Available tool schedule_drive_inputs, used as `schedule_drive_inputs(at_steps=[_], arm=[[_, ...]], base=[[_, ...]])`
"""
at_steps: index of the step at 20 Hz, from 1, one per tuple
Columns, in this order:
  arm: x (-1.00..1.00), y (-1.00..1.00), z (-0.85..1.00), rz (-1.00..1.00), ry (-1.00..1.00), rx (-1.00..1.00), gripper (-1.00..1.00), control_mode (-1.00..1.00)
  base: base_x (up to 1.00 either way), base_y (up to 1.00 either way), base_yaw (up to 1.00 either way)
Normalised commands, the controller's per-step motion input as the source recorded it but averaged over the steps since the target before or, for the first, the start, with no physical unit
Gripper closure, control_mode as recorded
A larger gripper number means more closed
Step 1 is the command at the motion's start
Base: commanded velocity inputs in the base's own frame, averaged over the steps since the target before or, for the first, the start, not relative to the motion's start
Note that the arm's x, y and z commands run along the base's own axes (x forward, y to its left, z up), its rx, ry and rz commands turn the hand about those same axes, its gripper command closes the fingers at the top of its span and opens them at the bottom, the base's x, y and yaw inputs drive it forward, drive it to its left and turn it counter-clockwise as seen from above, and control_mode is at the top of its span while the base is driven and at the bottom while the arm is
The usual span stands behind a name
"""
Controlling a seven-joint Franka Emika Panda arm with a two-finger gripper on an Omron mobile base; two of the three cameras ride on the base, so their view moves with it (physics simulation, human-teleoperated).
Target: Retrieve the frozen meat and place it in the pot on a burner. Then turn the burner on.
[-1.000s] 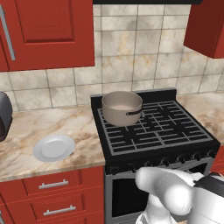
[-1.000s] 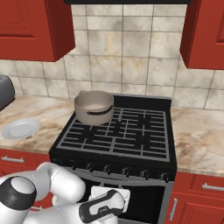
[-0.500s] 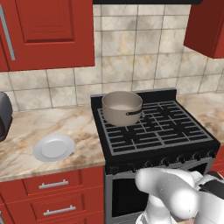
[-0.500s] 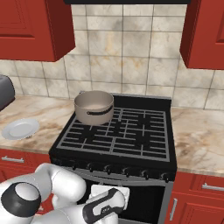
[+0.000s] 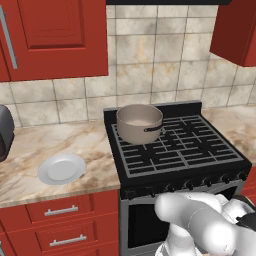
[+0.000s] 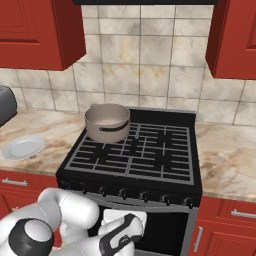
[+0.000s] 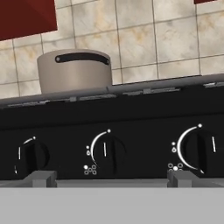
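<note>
The tan-grey pot stands on the rear left burner of the black stove, with its dark handle facing the front. The pot's inside looks pale and bare. The frozen meat is out of view. My gripper is low in front of the stove's control panel, open, with nothing between its fingers. It faces the knobs, and the pot rises above the stove's edge at the upper left. My arm is folded in front of the oven door.
Three stove knobs sit in a row just ahead of the fingers. A white plate lies on the marble counter left of the stove. A dark appliance stands at the far left. Red cabinets hang overhead.
My arm's elbow has shifted slightly in front of the oven. The pot, plate and stove stand as before, and the gripper stays open.
</note>
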Motion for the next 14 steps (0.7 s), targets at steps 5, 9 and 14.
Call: schedule_drive_inputs(at_steps=[5,9,14], arm=[[0.2,0.21,0.0,-0.02,0.0,0.0,-1.0,-1.0],[0.15,0.18,0.0,-0.05,0.0,0.0,-1.0,-1.0],[0.19,0.23,0.0,-0.1,0.0,0.0,-1.0,-1.0]], base=[[0.0,0.0,0.0],[0.0,0.0,0.0],[0.0,0.0,0.0]])
